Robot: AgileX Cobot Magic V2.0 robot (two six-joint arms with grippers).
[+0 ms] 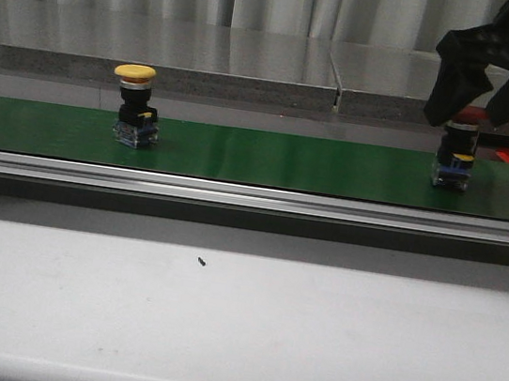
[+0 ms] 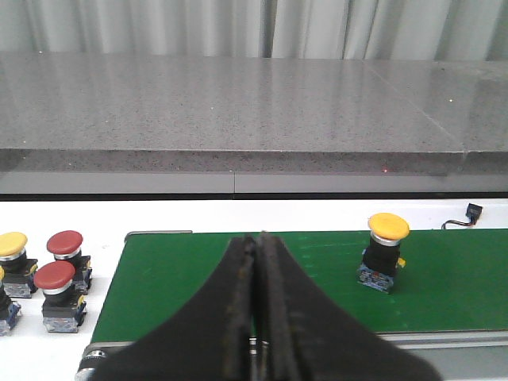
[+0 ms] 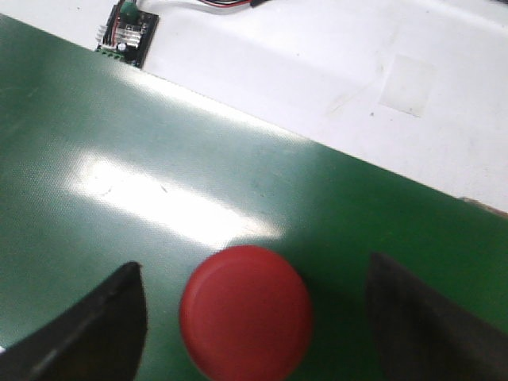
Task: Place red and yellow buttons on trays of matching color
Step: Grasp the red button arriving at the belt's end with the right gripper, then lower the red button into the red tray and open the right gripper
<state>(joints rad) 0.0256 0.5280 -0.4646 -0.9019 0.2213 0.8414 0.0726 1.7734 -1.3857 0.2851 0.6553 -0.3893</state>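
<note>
Red mushroom-cap push button: upright on green conveyor belt, between spread right claw fingers. Yellow-capped push button: same belt, well apart. Left claw: pressed together, empty. Risk: off-centre closing tips the top-heavy button.

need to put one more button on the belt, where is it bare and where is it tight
The green belt is bare along the long stretch between the yellow button and the red button. It is tight at the red button, where the open right tool hangs over it. Off the belt's end, spare buttons are bunched together.
</note>
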